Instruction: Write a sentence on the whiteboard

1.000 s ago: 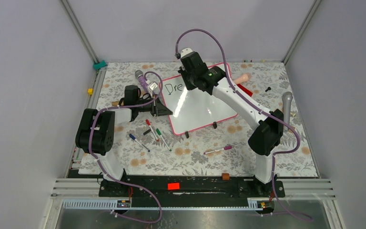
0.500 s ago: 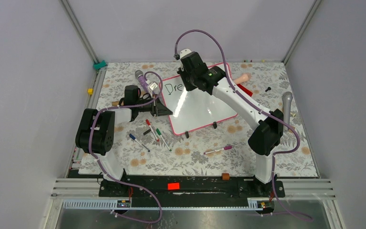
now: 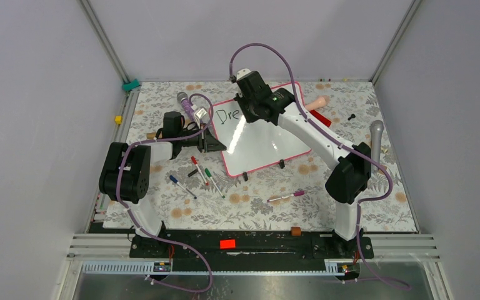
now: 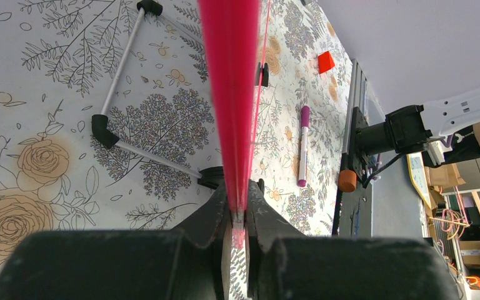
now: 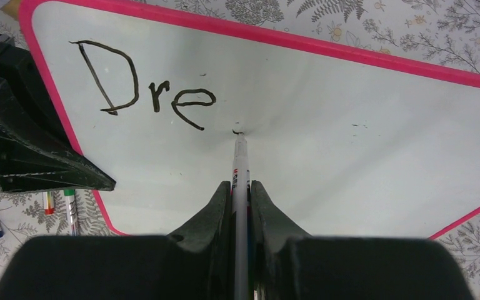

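Writing under way, three letters on the board

From my seat the whiteboard [image 3: 264,141] stands propped up at a slope on the flowered tablecloth [image 3: 237,206] toward the far middle of the table, turned at an angle. My left claw [image 4: 238,209] is clamped tight on the pink frame at the board's left edge; the rim runs straight up between its two fingers in the left wrist view. My right claw [image 5: 240,195] is closed around the barrel of a slim marker [image 5: 240,159], and the tip touches the white surface just right of the last letter. The sentence [image 5: 142,94] reads "Dre" so far, so I judge most of the writing is yet to do.

I expect the board to be light and stiff with a glossy, slick face, so pen pressure could skid it across the cloth. The frame edge is the right place to pin it, since that leaves the writing area free. The marker looks hard and smooth. A grip well back from the tip gives it room to tilt or slide between the fingers, so I would press lightly and draw slowly. Spare pens [image 3: 201,170] lie just beside the board's near left side, apart from both claws
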